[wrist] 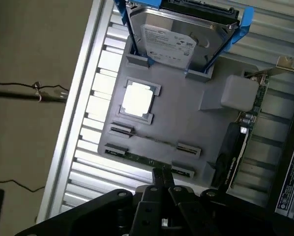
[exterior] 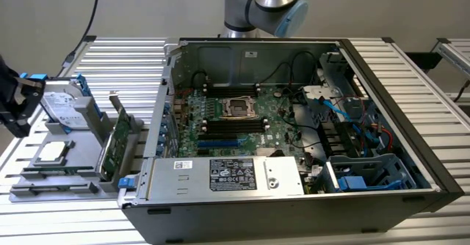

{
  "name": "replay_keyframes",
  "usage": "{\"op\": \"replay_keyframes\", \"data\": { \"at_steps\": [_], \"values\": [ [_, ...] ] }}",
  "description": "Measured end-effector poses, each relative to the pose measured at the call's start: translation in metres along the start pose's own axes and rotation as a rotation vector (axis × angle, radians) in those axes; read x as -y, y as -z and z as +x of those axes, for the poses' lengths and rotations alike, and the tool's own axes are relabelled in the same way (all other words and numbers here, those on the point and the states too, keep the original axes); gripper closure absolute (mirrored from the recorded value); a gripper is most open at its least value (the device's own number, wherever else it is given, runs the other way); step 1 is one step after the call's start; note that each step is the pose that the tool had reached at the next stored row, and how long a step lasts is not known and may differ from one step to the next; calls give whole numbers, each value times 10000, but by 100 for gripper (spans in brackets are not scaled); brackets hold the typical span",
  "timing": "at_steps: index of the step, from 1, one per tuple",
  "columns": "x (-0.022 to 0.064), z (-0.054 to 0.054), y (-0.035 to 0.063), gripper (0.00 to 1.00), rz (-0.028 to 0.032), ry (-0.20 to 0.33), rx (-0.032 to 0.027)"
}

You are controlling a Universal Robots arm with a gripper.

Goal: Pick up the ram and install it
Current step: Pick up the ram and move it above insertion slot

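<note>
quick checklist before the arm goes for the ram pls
1. Claw open for the grasp: not ok, shut.
2. Claw empty: ok, nothing between the tips.
3. Ram lying in its holder on the grey tray: ok.
4. Claw lined up with the ram: cannot tell.
5. Computer case open: ok.
6. Black memory slots free: ok, they look empty.

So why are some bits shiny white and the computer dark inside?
Wrist view: light bounces off the metal slats beside the grey tray, and the square chip glares white; the hand looks dark against them. Exterior view: the metal slats glare at the exterior view's left, while the computer case walls shade its inside.
</note>
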State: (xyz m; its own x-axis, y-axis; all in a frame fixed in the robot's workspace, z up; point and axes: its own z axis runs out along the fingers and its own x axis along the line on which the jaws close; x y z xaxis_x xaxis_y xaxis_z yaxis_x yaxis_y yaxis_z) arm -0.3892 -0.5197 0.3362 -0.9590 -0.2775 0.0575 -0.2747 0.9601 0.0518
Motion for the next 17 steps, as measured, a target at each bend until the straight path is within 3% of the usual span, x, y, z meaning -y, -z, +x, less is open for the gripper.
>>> {"op": "replay_keyframes", "data": {
  "at_steps": [17],
  "values": [
    [6, -7, -108, 89, 156, 3082, -152]
  ]
}}
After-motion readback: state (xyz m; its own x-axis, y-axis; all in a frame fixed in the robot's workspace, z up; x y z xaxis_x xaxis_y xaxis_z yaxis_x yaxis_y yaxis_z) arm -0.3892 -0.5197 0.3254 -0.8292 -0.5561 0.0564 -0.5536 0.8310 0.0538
